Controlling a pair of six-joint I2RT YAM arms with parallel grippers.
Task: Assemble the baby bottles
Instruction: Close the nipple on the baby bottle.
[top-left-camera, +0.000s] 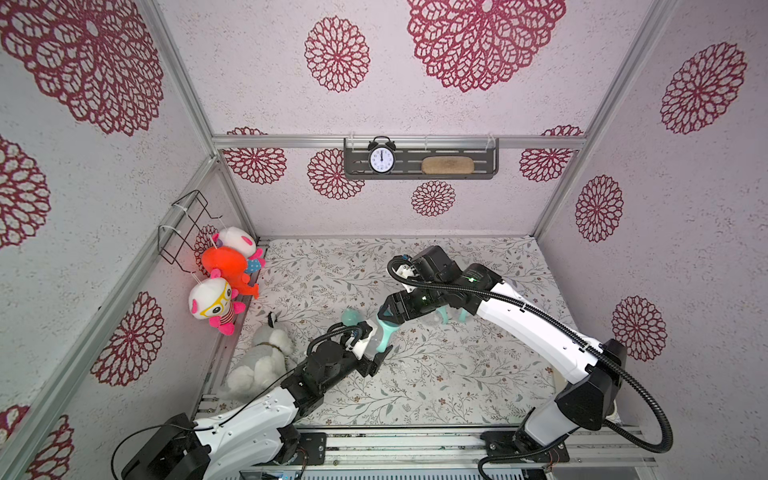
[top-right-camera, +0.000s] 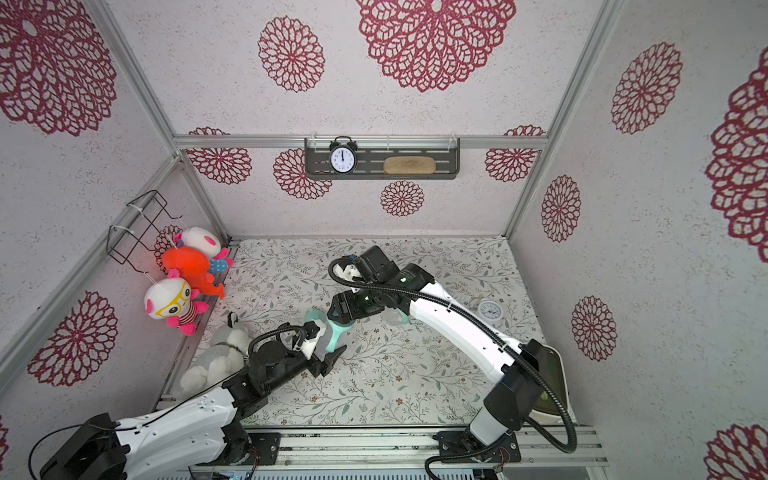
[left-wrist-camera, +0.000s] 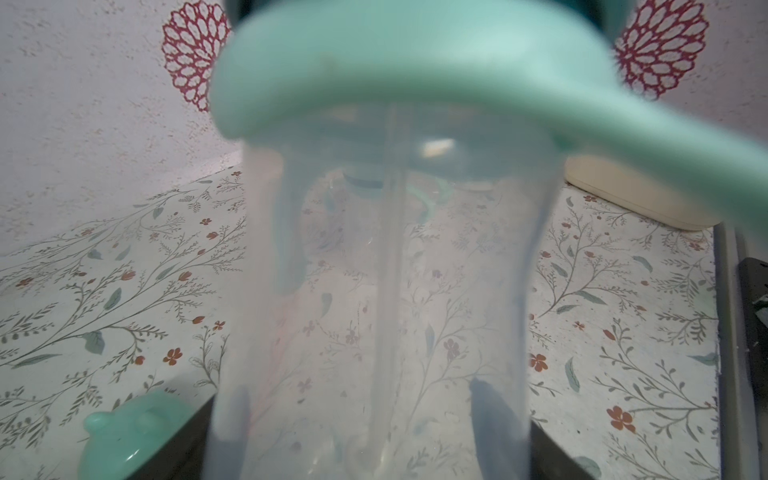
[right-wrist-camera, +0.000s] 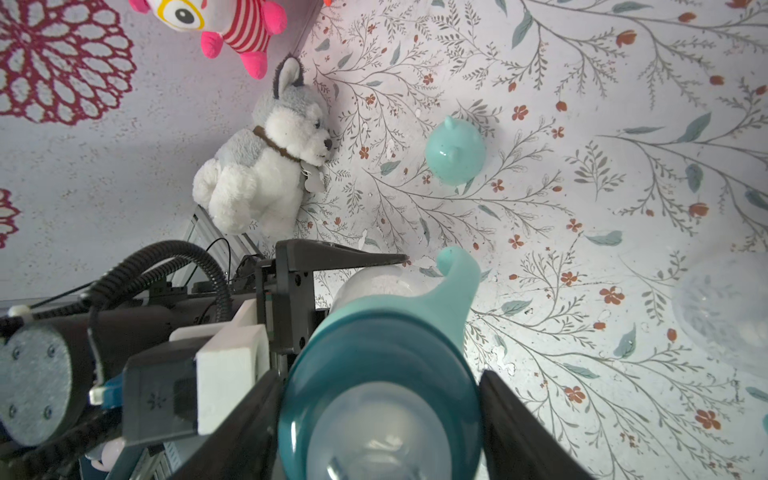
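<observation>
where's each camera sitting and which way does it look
Top views: high at the front, looking down on the floral mat; both arms show.
Left wrist: behind the left gripper, facing across the mat through the clear plastic bottle it clamps; fingers show dimly.
Right wrist: behind the right gripper, shut on the dark teal nipple collar, facing the left arm.
Shared: both wrist views catch the mint eared dome cap.

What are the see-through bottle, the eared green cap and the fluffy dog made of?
See-through bottle body: clear, slightly cloudy plastic, likely; the flowery table cover shows through. Mint eared dome cap: smooth glossy plastic, probably; it glints. Grey-and-white husky toy: soft plush fabric, fuzzy fur.
</observation>
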